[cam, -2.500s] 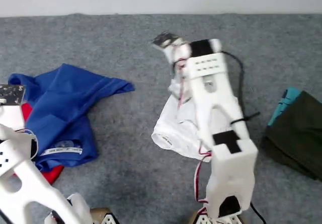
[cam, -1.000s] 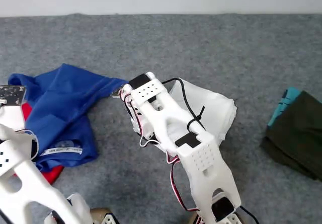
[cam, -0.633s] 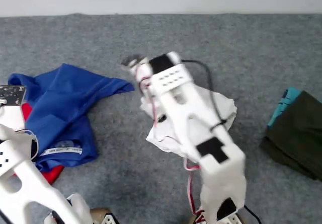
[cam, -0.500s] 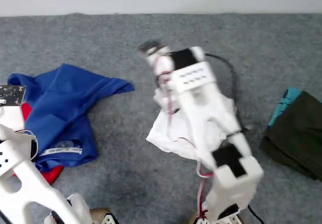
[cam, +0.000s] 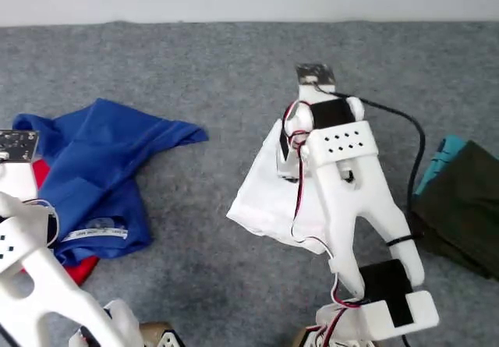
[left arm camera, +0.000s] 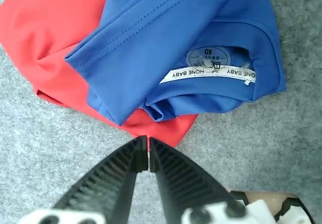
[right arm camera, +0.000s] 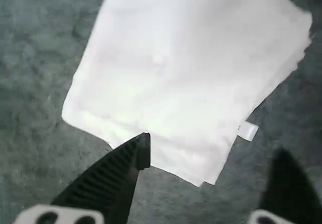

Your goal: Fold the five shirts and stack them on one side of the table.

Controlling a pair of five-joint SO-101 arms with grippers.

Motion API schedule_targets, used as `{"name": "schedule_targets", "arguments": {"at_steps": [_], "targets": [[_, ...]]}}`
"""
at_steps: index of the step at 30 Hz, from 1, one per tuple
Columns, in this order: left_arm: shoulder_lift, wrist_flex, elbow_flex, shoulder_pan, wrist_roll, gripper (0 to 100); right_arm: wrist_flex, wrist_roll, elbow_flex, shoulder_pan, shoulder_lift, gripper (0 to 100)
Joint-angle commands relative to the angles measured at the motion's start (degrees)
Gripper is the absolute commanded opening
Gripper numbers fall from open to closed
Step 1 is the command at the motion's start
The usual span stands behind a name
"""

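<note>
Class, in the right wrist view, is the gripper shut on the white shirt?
No: the right gripper is wide open over the white shirt.

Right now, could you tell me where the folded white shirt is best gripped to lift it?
The white shirt lies flat and folded, so I'd pinch the layered edge by its small tag, which should catch all the layers together. Come down from above with the right gripper, which hangs open over that edge.

blue shirt (left arm camera: 151,38) | printed white neck label (left arm camera: 209,73) | white shirt (right arm camera: 191,73) | small tag (right arm camera: 248,130), nothing legible
</note>
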Motion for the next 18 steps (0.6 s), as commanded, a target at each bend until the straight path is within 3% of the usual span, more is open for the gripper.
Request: {"name": "schedule_targets", "arguments": {"at_steps": [1,12,18], "targets": [[-1.23,-0.70,-0.22,0.26,0.00,2,-4.70,-5.27,2.90,1.54,1.19,44.2],[-1.05,-0.70,-0.22,0.26,0.00,2,-20.53,-8.35,5.10,9.63,15.87,44.2],[-1.32,-0.70,-0.22,0.26,0.00,2,-22.73,-8.79,4.75,10.24,25.63,40.6]]}}
